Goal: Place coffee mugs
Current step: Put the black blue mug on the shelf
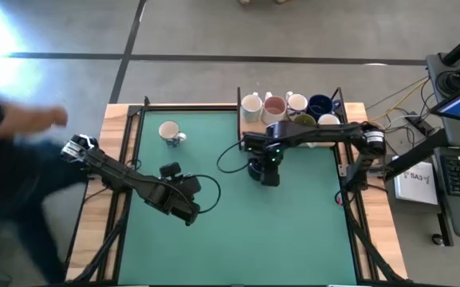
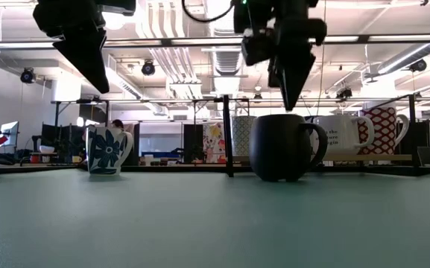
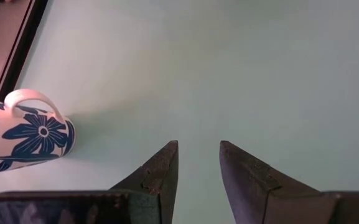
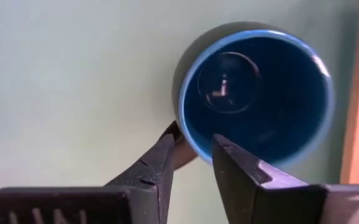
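A: Room on the green mat (image 1: 293, 231)?
B: Wide bare stretch toward the front edge.
A: The dark mug (image 2: 280, 146)?
B: Upright mid-mat; right gripper (image 4: 190, 163) just above its handle side, jaws slightly parted, holding nothing. Left gripper (image 3: 198, 168) also parted.

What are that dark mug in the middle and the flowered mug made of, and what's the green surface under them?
The dark mug looks like glazed ceramic: its blue inside shines with reflected light. The flowered mug also seems glossy ceramic, white with blue printed petals. The green table top appears to be a matte mat, perhaps rubber or vinyl; it shows only soft reflections.
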You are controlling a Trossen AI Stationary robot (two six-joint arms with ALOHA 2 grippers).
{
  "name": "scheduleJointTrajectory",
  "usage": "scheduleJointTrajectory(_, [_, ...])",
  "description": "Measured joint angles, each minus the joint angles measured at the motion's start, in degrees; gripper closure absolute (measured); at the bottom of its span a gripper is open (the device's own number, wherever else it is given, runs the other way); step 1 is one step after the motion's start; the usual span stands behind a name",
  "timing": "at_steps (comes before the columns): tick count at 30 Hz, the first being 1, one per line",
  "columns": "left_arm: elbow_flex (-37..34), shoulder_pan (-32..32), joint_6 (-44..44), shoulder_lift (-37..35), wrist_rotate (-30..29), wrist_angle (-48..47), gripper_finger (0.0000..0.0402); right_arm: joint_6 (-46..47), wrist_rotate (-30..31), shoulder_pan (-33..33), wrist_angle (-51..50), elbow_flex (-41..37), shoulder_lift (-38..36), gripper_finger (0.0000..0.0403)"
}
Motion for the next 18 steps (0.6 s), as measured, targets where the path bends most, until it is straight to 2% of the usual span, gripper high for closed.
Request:
scheduleJointTrajectory(3, [0.0, 0.0, -0.2, 0.0, 0.0, 0.0, 0.0301, 4.8, 1.4, 1.0, 0.0, -0.5, -3.5, 0.0302])
scheduleJointTrajectory(8, [0.0, 0.0, -0.4, 0.0, 0.0, 0.0, 0.0301, 12.7, 13.1, 5.4, 2.8, -4.5, -10.8, 0.0308])
scheduleJointTrajectory(13, [0.0, 0.0, -0.3, 0.0, 0.0, 0.2, 0.0301, 24.9, 19.5, 11.8, 13.4, -14.1, -19.2, 0.0307])
scheduleJointTrajectory(18, [0.0, 0.0, 0.3, 0.0, -1.5, 0.5, 0.0301, 38.6, 30.1, 18.9, 25.8, -26.2, -25.2, 0.0300])
